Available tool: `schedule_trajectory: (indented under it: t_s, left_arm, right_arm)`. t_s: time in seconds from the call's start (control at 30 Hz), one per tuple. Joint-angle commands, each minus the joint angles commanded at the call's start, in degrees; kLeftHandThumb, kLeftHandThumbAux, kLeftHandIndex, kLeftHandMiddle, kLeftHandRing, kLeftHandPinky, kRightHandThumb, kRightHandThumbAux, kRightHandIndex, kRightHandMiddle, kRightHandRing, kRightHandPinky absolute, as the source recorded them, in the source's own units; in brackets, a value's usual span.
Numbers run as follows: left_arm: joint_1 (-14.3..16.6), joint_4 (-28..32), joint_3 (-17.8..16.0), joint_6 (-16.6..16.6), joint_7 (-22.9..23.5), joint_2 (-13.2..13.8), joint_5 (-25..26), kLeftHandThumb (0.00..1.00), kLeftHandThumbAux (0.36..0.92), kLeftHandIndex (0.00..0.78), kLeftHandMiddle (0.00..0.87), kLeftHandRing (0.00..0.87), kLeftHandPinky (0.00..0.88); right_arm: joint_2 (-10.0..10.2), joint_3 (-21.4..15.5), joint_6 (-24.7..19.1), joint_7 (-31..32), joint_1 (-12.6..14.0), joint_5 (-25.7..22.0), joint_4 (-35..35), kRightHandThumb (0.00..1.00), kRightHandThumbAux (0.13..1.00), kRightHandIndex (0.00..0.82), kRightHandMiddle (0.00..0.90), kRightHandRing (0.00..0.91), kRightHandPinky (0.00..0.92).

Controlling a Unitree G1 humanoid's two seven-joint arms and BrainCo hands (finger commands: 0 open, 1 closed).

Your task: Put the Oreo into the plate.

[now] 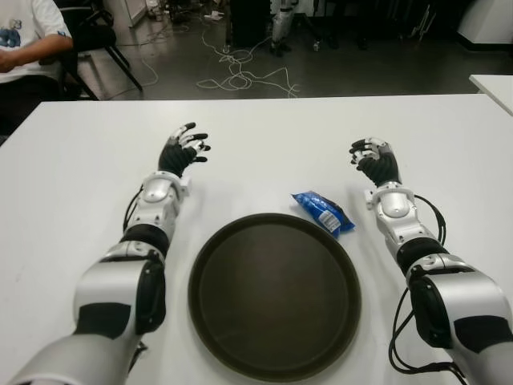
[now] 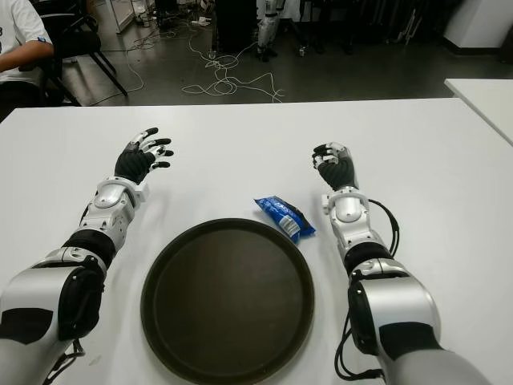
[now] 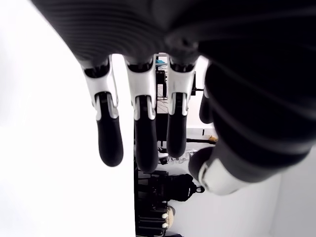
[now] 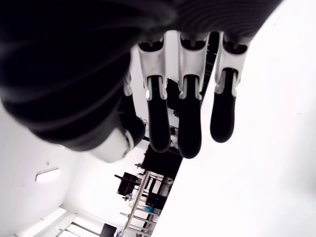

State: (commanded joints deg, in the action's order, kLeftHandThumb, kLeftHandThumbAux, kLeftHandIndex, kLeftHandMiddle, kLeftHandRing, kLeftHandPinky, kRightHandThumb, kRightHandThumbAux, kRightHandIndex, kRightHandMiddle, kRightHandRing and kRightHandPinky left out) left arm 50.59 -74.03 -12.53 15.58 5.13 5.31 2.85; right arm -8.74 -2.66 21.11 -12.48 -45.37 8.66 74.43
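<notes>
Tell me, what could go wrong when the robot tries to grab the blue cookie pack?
The Oreo pack lies flat beside the plate's rim, so the fingers might slide over the slippery wrapper instead of gripping it. The right hand, open and empty, shows just past the pack; reaching in, it might bump the rim or shove the pack away. The left hand is across the plate, too far to help easily.

Likely robotics lab: loose cables [image 1: 240,76] on floor, dim equipment racks [image 1: 248,20] behind white table [image 1: 264,128].

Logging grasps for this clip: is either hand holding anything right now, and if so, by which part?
Nothing is held. The left hand and right hand are both open and empty; the Oreo pack lies on the table beside the plate.
</notes>
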Motion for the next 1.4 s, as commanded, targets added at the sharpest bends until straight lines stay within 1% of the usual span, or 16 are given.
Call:
schedule_trajectory:
  t_s: [0.27, 0.67, 0.83, 1.03, 1.27, 1.4]
  left_arm:
    - [0.3, 0.0, 0.0, -0.4, 0.0, 0.1, 0.1, 0.249, 0.780, 0.157, 0.291, 0.346, 0.429]
    - [0.4, 0.0, -0.5, -0.2, -0.1, -0.1, 0.5, 0.246, 0.803, 0.159, 0.296, 0.345, 0.427]
    - [0.5, -0.1, -0.6, -0.2, -0.2, -0.1, 0.5, 0.239, 0.787, 0.161, 0.291, 0.344, 0.428]
    - [0.5, -0.1, -0.6, -0.4, -0.2, -0.1, 0.4, 0.237, 0.783, 0.162, 0.287, 0.339, 0.423]
    - [0.5, 0.0, -0.4, -0.4, 0.0, -0.1, 0.3, 0.263, 0.760, 0.153, 0.282, 0.340, 0.434]
    - [0.4, 0.1, -0.3, -0.3, 0.1, -0.1, 0.2, 0.274, 0.768, 0.153, 0.291, 0.348, 0.441]
  right_arm:
    - [-0.1, 0.2, 1.0, -0.8, 0.0, 0.3, -0.1, 0.684, 0.734, 0.414, 0.424, 0.453, 0.465]
    - [-0.2, 0.1, 1.1, -0.8, 0.0, 0.2, 0.0, 0.687, 0.733, 0.415, 0.428, 0.453, 0.469]
    - [-0.2, 0.7, 1.0, -1.9, -0.1, 0.8, 0.0, 0.686, 0.734, 0.414, 0.430, 0.455, 0.463]
    - [-0.2, 1.0, 0.7, -2.4, -0.2, 1.0, 0.0, 0.683, 0.736, 0.413, 0.423, 0.450, 0.456]
    - [-0.3, 1.0, 0.4, -2.0, -0.3, 1.0, 0.1, 0.686, 0.734, 0.415, 0.424, 0.444, 0.455]
    - [-0.3, 0.9, 0.4, -1.6, -0.3, 0.9, 0.1, 0.683, 0.735, 0.414, 0.425, 0.448, 0.462]
